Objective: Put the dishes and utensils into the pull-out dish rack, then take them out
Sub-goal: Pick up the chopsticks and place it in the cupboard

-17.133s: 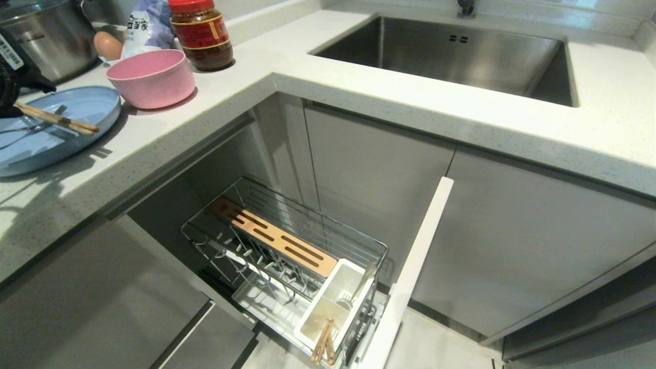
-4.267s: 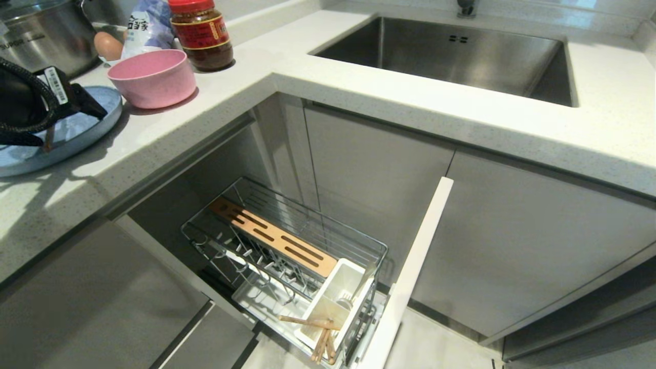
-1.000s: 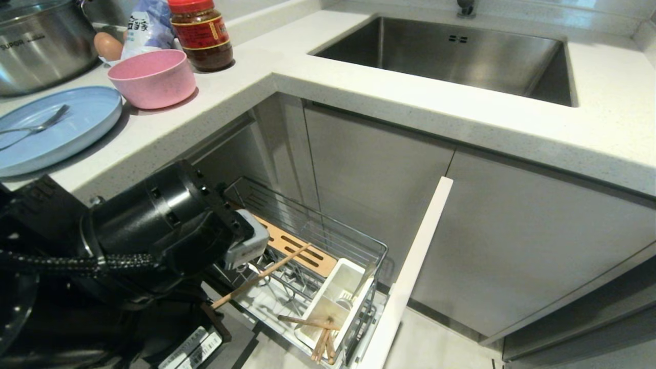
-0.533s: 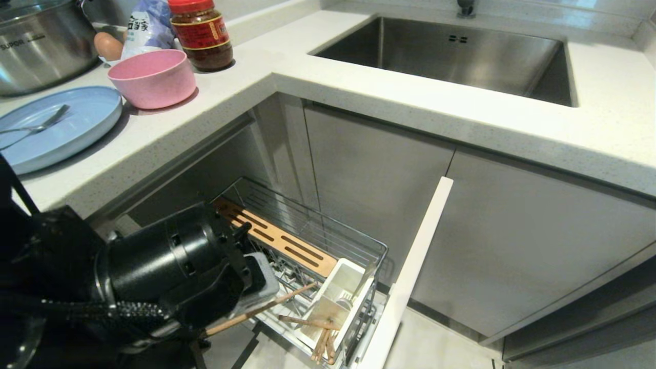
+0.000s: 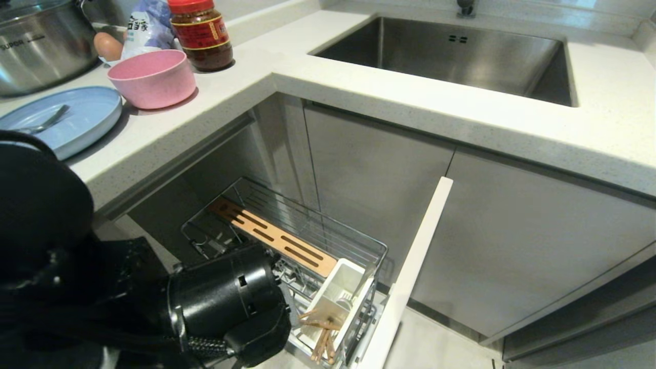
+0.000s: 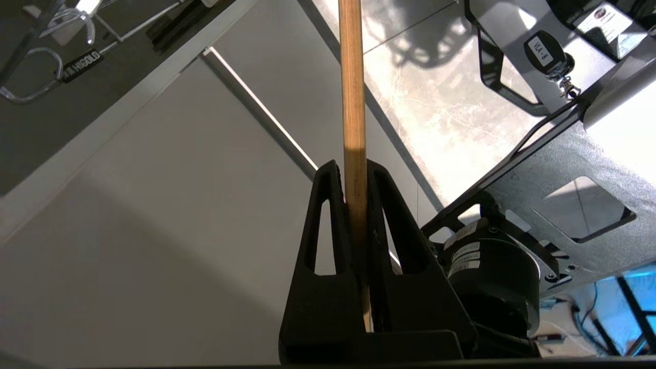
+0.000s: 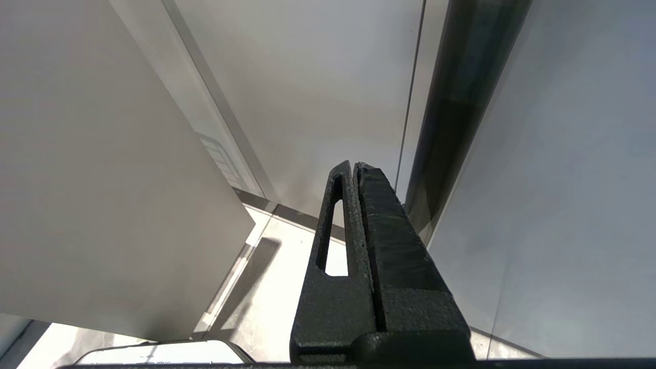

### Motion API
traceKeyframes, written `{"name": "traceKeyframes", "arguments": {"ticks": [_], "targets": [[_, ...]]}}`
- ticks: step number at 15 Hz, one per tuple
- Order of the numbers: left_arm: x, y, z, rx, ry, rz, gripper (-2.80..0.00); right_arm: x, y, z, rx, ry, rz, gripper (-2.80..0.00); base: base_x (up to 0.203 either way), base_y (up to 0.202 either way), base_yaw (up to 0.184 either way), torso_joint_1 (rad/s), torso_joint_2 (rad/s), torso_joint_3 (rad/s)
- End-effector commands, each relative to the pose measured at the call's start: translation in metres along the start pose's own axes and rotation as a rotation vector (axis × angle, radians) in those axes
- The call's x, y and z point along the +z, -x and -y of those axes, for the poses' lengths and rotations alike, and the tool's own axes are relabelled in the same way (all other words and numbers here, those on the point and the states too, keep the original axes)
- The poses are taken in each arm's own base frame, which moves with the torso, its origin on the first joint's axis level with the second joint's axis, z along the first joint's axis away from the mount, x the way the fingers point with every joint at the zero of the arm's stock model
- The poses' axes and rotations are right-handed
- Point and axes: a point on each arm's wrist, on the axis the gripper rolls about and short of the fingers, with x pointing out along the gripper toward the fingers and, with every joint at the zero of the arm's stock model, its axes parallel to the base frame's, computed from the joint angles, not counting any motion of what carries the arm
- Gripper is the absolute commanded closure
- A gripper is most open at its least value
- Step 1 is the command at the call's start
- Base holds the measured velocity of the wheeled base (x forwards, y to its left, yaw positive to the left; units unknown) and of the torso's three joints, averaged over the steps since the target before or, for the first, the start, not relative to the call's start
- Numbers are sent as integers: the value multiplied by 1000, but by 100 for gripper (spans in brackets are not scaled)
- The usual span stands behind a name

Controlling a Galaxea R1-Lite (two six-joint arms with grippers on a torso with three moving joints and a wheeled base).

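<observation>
In the left wrist view my left gripper [image 6: 352, 166] is shut on one light wooden chopstick [image 6: 353, 92] that runs straight out past the fingertips. In the head view only the black left wrist [image 5: 230, 302] shows, low beside the pull-out dish rack [image 5: 307, 236], just short of its white utensil cup [image 5: 341, 289]; its fingers are hidden. More chopsticks [image 5: 322, 335] lie in the cup's near end. The blue plate [image 5: 82, 115] carries the fork [image 5: 47, 123] on the counter, with the pink bowl [image 5: 152, 77] beside it. My right gripper [image 7: 353, 165] is shut on nothing, parked facing cabinet fronts.
A steel pot [image 5: 41, 43], an egg [image 5: 107, 45], a bag and a red-lidded jar [image 5: 201, 33] stand behind the dishes. The sink [image 5: 451, 51] is at the back right. The rack's white front panel [image 5: 410, 277] juts out to the right of the cup.
My left arm has dropped lower and swung toward the utensil cup with the chopstick still gripped. The stick, plainly visible before, is now mostly hidden behind the wrist.
</observation>
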Motion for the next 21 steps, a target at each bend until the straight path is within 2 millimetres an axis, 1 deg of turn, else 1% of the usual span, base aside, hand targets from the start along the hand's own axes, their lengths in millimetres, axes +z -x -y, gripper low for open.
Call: {"name": "traceKeyframes", "arguments": {"ticks": [1,11,16,21], "targets": [[10,-9,5,2,-28,-42,0,0,0,0,0,-1,5,0,0,0,0,0,0,0],[46,-34,17,-3,-68,-125,0,0,0,0,0,-1,5,0,0,0,0,0,0,0],[69,-55,13,-3,-46,-175,0,0,0,0,0,-1,5,0,0,0,0,0,0,0],[83,-69,8,-6,-35,-202,0,0,0,0,0,-1,5,0,0,0,0,0,0,0]]}}
